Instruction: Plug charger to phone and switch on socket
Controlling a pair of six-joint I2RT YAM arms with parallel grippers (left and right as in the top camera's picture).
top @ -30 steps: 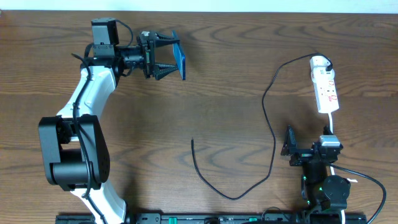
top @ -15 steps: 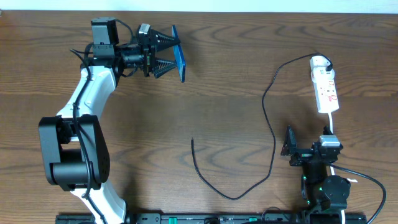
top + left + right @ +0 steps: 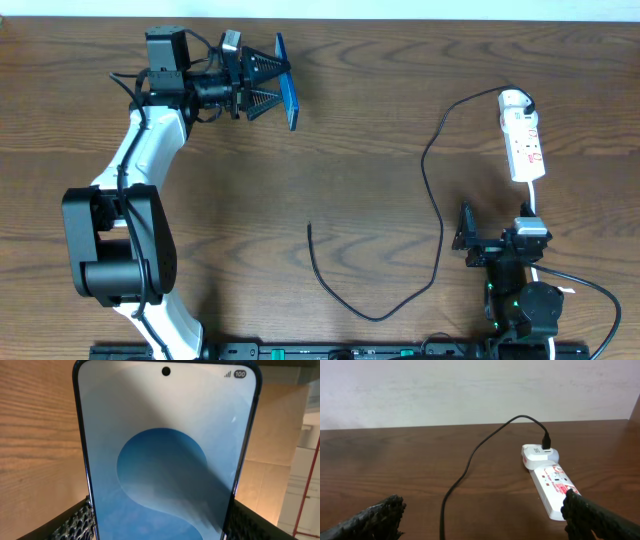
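Note:
My left gripper is shut on the phone, holding it on edge above the table at the far left. In the left wrist view the phone's blue-and-white screen fills the frame between the two fingers. The charger, a thin black cable, runs from the socket at the far right to its free plug end on the table. My right gripper is open and empty, near the front right. The socket and cable show ahead of it.
A white adapter sits plugged in at the socket's far end. A white cord leads from the socket toward the right arm's base. A pale wall stands behind the table's far edge.
My left gripper has turned the phone slightly. The right arm, cable and socket have not moved.

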